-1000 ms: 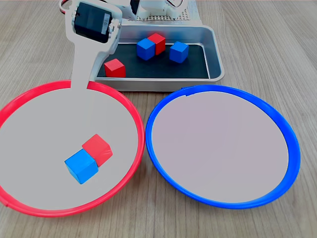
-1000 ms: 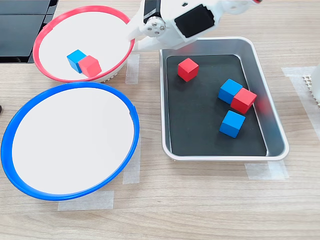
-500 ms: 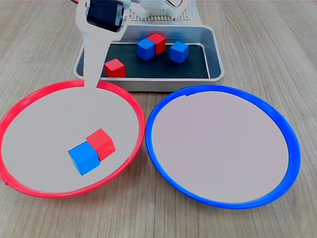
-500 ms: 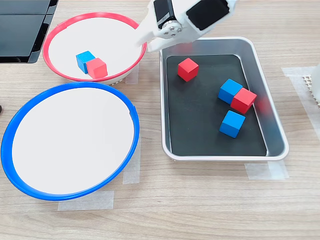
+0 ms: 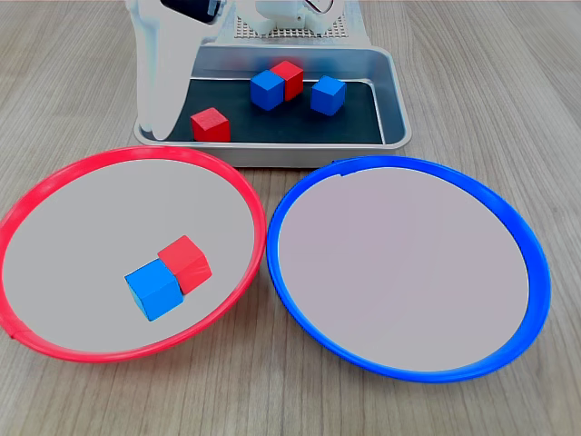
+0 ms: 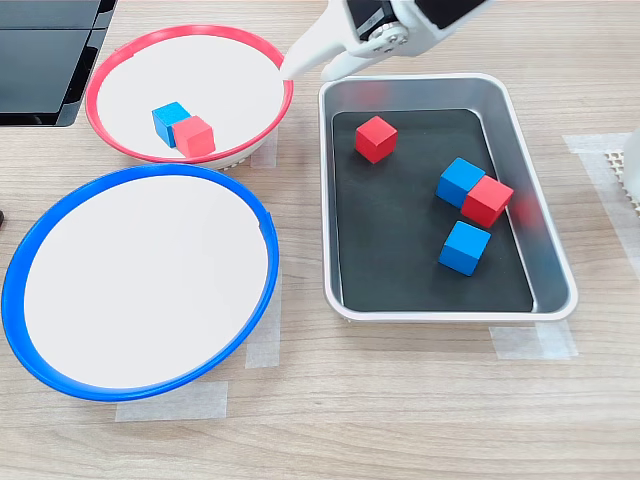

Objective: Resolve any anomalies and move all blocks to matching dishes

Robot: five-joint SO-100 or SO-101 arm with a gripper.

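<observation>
in both exterior views the red-rimmed dish [image 5: 238, 186] [image 6: 120, 60] holds two cubes touching each other: a blue block [image 5: 152, 290] [image 6: 169, 122] and a red block [image 5: 185, 263] [image 6: 193, 136]. the blue-rimmed dish [image 5: 508, 232] [image 6: 40, 245] sits just beside it on the wooden surface [image 5: 472, 100] [image 6: 400, 400], to its right in the first exterior view.

the grey metal tray [image 5: 396, 100] [image 6: 545, 240] lies at the far side in the first exterior view and holds four cubes on its dark floor: a lone red block [image 5: 210, 124] [image 6: 376, 138] near the tray's left end in the first exterior view, a blue cube [image 5: 267, 90] [image 6: 460, 182] pressed against a red cube [image 5: 290, 78] [image 6: 487, 200], and a separate blue one [image 5: 328, 95] [image 6: 465, 248] to their right.

the white arm's fingers [image 5: 156, 91] [image 6: 318, 48] point down beside the tray's left end in the first exterior view, between the tray and the red-rimmed dish, carrying nothing visible; whether they are spread or pressed together cannot be told.
</observation>
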